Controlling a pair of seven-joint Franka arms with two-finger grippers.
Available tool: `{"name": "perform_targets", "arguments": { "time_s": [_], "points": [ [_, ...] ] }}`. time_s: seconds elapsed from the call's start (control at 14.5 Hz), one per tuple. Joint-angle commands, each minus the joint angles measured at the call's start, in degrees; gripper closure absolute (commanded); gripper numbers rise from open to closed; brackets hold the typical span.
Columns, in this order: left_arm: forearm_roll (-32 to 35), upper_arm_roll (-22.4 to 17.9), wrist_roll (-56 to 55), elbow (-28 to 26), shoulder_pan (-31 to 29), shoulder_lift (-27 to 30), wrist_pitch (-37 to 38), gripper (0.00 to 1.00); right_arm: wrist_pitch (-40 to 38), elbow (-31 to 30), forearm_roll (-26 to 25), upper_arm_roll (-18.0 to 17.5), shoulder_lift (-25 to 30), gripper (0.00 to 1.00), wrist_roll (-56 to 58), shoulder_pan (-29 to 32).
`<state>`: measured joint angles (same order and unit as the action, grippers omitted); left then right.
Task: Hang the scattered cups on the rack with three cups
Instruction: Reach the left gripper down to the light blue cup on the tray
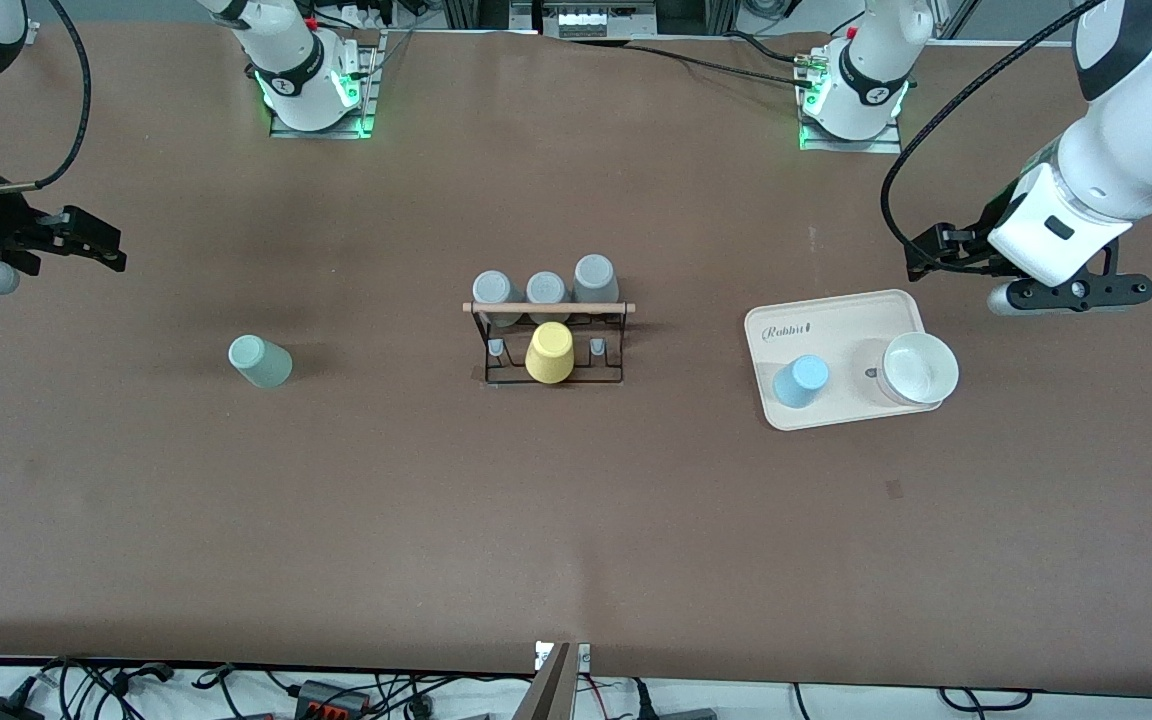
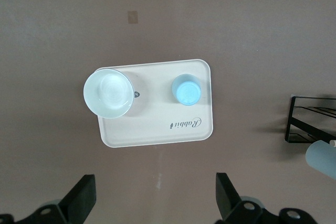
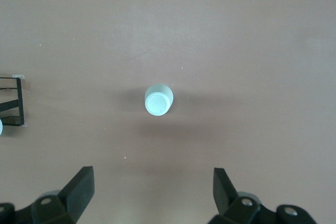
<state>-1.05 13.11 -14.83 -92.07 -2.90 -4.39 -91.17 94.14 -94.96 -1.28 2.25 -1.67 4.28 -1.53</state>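
The black wire rack (image 1: 548, 345) with a wooden rod across its top stands mid-table. It holds three grey cups (image 1: 546, 288) and a yellow cup (image 1: 550, 352). The sage green cup (image 1: 259, 361) stands upside down on the table toward the right arm's end, and shows in the right wrist view (image 3: 158, 100). The light blue cup (image 1: 800, 381) stands upside down on the beige tray (image 1: 836, 318), and shows in the left wrist view (image 2: 187, 89). My left gripper (image 1: 931, 255) (image 2: 156, 203) is open and empty over bare table beside the tray. My right gripper (image 1: 96, 245) (image 3: 152, 195) is open and empty over bare table near the green cup.
A white bowl (image 1: 919, 368) sits on the tray beside the blue cup, and shows in the left wrist view (image 2: 108, 93). A corner of the rack shows in the left wrist view (image 2: 310, 121) and the right wrist view (image 3: 13, 103).
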Motion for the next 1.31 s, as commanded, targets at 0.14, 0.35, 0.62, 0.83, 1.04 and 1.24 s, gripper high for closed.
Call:
{"name": "perform_targets", "arguments": {
  "time_s": [0.14, 0.35, 0.62, 0.83, 1.04, 1.24],
  "points": [
    [-0.89, 0.25, 0.5, 1.54, -0.17, -0.53, 1.08, 0.0, -1.24, -0.58, 0.66, -0.32, 1.85, 0.0, -0.5, 0.13],
    [-0.89, 0.25, 0.15, 1.8, 0.09, -1.06, 0.73, 0.0, -1.16, -0.49, 0.66, -0.23, 1.93, 0.0, -0.5, 0.13],
    [-0.62, 0.25, 0.5, 2.68, 1.14, -6.84, 1.25, 0.0, -1.07, -0.49, 0.66, -0.23, 1.93, 0.0, -0.5, 0.13],
    [-0.97, 0.43, 0.94, 2.24, 1.41, -12.64, 2.22, 0.0, -1.07, -0.49, 0.66, -0.23, 1.93, 0.0, -0.5, 0.13],
    [-0.63, 2.01, 1.65, 2.33, 2.98, -16.52, 1.88, 0.0, -1.15, -0.4, 0.66, -0.32, 1.93, 0.0, -0.5, 0.13],
    [2.25, 1.92, 2.09, 6.17, 4.99, -27.56, -3.56, 0.0, -1.15, -0.4, 0.66, -0.32, 1.93, 0.0, -0.5, 0.13]
  ]
}}
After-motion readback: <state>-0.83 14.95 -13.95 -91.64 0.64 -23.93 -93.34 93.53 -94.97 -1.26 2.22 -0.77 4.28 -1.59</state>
